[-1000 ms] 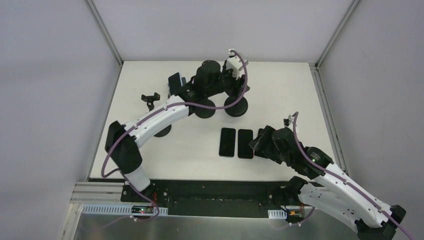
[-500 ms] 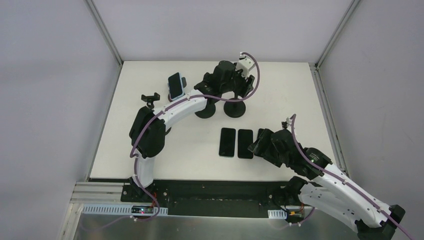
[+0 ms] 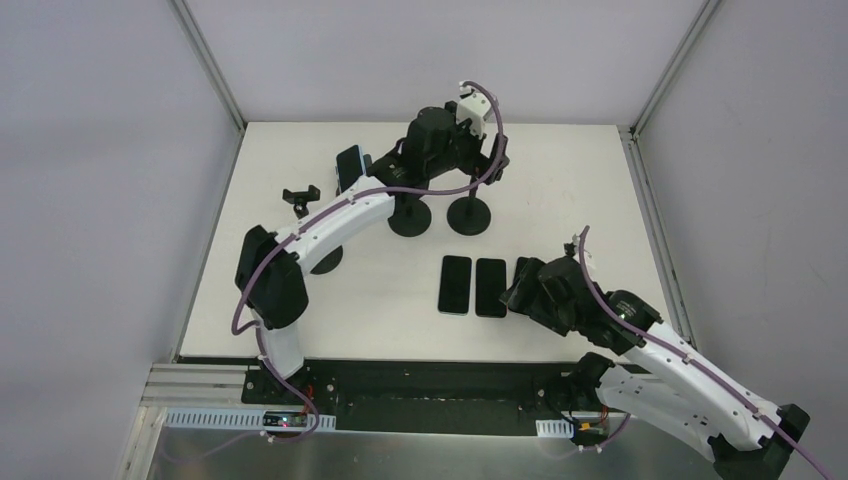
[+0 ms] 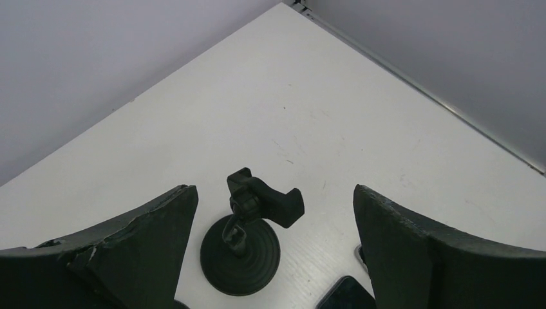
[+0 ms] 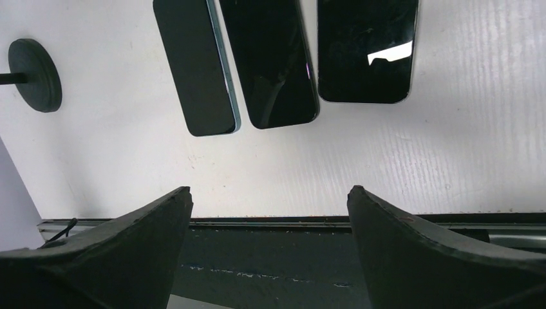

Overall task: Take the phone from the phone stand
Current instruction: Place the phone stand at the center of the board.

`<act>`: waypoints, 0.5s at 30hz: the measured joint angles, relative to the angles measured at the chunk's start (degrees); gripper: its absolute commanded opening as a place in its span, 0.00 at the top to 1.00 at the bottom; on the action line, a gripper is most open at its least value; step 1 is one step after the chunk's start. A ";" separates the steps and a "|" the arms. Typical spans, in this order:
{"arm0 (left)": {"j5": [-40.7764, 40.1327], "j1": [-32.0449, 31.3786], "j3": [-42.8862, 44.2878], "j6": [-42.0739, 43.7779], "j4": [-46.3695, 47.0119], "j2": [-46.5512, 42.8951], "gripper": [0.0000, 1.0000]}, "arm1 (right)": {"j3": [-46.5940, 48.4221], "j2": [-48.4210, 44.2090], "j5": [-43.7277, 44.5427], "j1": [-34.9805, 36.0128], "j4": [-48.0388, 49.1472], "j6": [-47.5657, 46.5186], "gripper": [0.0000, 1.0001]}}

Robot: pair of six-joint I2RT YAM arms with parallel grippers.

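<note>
Jaws wide apart on both grippers, neither holding anything.
My left gripper (image 4: 273,193) hangs right of the phone stand (image 3: 366,161); my right gripper (image 5: 267,190) is well nearer me. The phone (image 3: 349,170) sits tilted in that stand. I judge it rigid, slick and glass-faced, best pinched across its long edges.

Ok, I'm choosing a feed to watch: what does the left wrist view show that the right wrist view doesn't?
Left wrist only: a stand's empty clamp and the far corner of the table. Right wrist only: three phones lying flat side by side, cut off by the top edge of the view, and the black rail at the table's near edge. Both: the white table, a round stand base, and the left fingers and right fingers, open.
</note>
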 measured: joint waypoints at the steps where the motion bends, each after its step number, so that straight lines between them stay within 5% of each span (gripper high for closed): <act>1: -0.35 0.00 0.28 -0.39 -1.27 -1.27 0.02 | 0.72 0.46 0.28 0.00 -0.76 -0.04 0.05; 7: -1.33 0.02 3.45 -1.03 -12.98 -9.16 0.01 | 4.66 2.01 2.03 0.00 -3.02 -1.20 0.03; 15: -4.48 2.56 -9.01 -3.65 -21.70 -31.87 0.01 | 4.68 1.68 3.39 -0.20 -2.91 -3.48 0.02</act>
